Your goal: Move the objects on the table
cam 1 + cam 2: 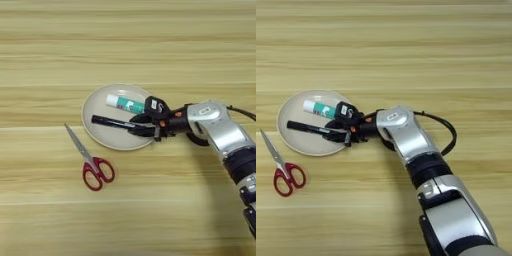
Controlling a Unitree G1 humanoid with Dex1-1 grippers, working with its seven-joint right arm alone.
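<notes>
Tan wood-grain table [130, 45] carries a round beige plate [95, 107]. Left eye view: a white-and-green glue stick [125, 104] and slim black marker pen [111, 122] lie on the plate; red-handled scissors [89, 159] lie just off its near-left rim. Right eye view: the right gripper [341, 127] reaches over the plate's right rim, black fingers [335, 135] parted around the pen's right end, touching it.

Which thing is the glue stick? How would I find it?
Find the round beige plate on the wooden table. Two things lie in it: the glue stick is the white and green tube on the far side, fatter than the slim black marker pen beside it.
</notes>
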